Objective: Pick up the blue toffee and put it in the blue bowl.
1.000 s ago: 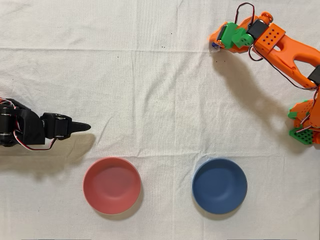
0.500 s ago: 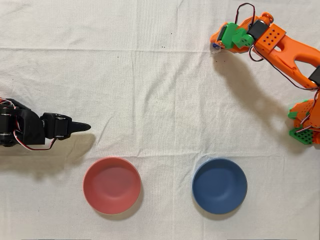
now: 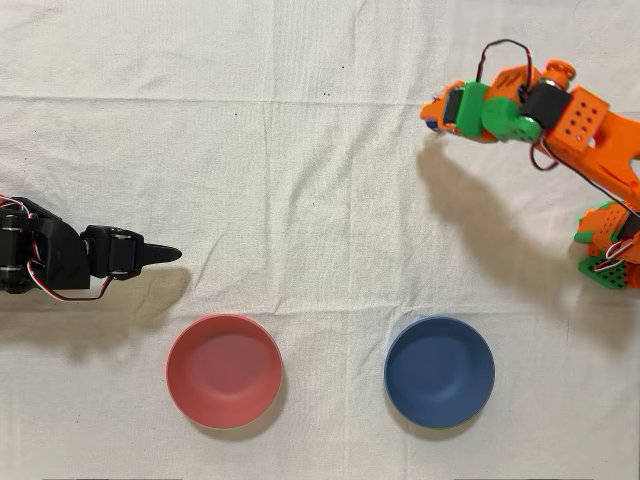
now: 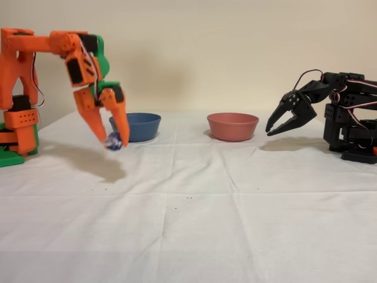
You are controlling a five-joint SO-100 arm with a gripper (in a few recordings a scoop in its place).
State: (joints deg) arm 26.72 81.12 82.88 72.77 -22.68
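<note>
Gripper: orange arm's gripper (image 4: 112, 141) hangs with its two fingers pointing down and slightly toward the blue bowl, tips closed in on the blue toffee; in the overhead view the gripper (image 3: 432, 112) sits well up the frame from the blue bowl, a little to its right.
Jaws: narrowed to a small gap at the tips, the candy clenched between them; higher up the fingers stand apart in a thin wedge.
Blue toffee: tiny shiny blue candy (image 4: 113, 141) pinched at the fingertips, raised just clear of the white cloth in the fixed view, in front of the blue bowl's left edge; from overhead only a blue speck (image 3: 429, 122) peeks out at the gripper's tip.
Blue bowl: round dark-blue bowl (image 3: 439, 372) rests on the cloth with nothing inside it; in the fixed view the blue bowl (image 4: 138, 127) stands just behind the gripper.
Red bowl: pinkish-red bowl (image 3: 224, 371) stands beside the blue bowl, to its left from overhead, apart from it; in the fixed view it (image 4: 232, 126) is to the blue bowl's right.
Black arm: idle arm (image 4: 330, 115) stands well beyond the red bowl from the blue bowl.
Cloth: creased white cloth (image 3: 300, 180) covers the table under the blue bowl, with the orange arm's shadow falling beneath the gripper.
</note>
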